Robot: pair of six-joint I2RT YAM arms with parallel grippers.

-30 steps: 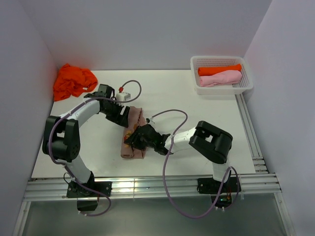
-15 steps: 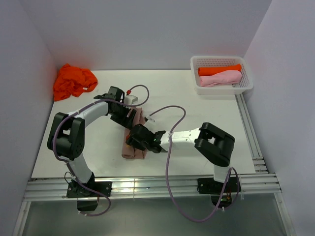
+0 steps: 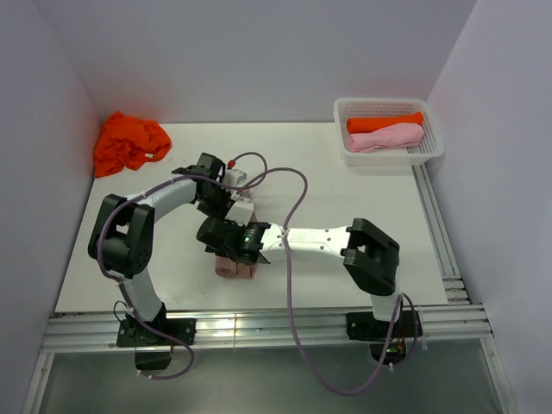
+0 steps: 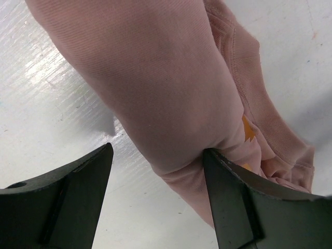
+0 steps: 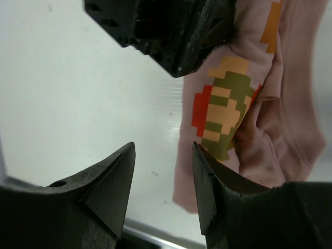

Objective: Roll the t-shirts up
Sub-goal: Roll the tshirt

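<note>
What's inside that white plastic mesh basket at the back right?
The white mesh basket holds two rolls side by side: a bright orange cloth shirt behind, a light pink cloth shirt in front. Anything beneath them is covered.

dusty pinkish-brown t-shirt (image 4: 155, 78) partly rolled, orange t-shirt (image 3: 129, 142) crumpled far-left

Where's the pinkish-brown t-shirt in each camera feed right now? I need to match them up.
Top external: pinkish-brown t-shirt left of centre, only its near end showing.
Left wrist: it fills the upper middle, running down to the right.
Right wrist: it lies on the right side, pixel print showing.
Shared landmark: the white table beneath it.
</note>
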